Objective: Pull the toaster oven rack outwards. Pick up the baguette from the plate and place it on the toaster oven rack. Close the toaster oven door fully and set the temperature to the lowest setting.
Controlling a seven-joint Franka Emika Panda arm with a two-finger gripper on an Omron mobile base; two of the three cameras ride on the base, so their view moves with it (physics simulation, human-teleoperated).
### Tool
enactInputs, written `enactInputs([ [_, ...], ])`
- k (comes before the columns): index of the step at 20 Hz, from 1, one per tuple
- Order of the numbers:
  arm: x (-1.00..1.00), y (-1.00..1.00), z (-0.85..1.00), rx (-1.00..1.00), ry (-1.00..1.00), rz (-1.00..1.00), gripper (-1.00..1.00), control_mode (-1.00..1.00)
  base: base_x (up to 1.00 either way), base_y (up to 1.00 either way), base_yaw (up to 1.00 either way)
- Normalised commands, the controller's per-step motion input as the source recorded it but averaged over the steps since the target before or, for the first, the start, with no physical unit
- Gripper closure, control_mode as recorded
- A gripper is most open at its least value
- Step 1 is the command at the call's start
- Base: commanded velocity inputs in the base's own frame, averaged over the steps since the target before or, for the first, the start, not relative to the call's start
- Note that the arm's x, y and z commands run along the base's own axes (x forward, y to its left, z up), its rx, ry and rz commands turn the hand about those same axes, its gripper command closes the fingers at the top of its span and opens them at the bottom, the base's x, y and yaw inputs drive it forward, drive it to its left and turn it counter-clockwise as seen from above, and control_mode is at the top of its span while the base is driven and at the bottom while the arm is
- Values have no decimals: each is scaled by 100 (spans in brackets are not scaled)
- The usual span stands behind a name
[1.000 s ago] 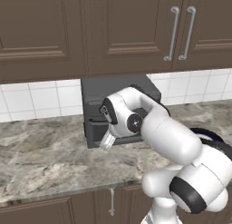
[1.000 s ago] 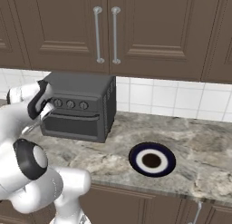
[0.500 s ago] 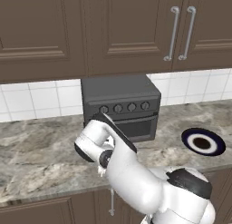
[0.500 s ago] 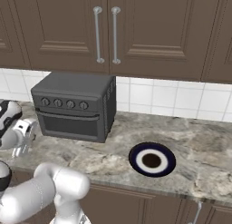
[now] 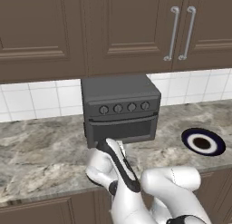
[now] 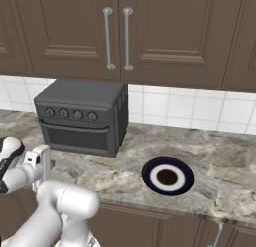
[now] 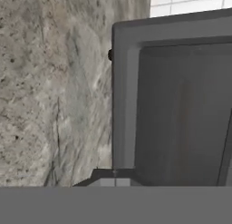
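Swung down and away from the oven's face over the last second, where the arm [image 5: 136, 191] had covered the knobs; now bent low before the counter's edge, in front of the appliance. No shift of the scene itself between those pictures.

Largest first: brown wall cabinets [image 5: 113, 32] across the top, with paired bar handles [image 6: 116, 38]. Below them, white tile backsplash [image 6: 190, 108]. Then mottled grey stone counter [image 5: 41, 155] running the full width.

On that counter, against the tiles: toaster oven [image 5: 118, 89], dark grey and boxy. Toaster oven door [image 5: 121, 130] upright and flush against the body, dark window facing outward. Seen rolled sideways and close up from the hand camera, with the door panel [image 7: 181, 114] taking the right half and stone counter to the left.

Well apart from the oven, toward the right base camera's side: plate [image 6: 152, 166], dark blue with a white ring and dark centre, flat on the stone near the front edge.

Gripper [image 6: 50, 164] low at the left in the right base view, below and short of the oven's front corner, touching nothing. Jaws pressed together, nothing pinched.

Smallest: four round knobs [image 5: 124, 108] in a row above the door, all uncovered.
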Motion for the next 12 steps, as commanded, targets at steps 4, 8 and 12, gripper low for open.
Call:
enactInputs([
  [4, 0, -100, 75, -2, 0, -21, 100, -100, 0, 0, 0],
  [8, 0, -100, 100, 0, -1, -12, 100, -100, 0, 0, 0],
  [12, 0, -100, 100, 1, 0, -2, 100, -100, 0, 0, 0],
])
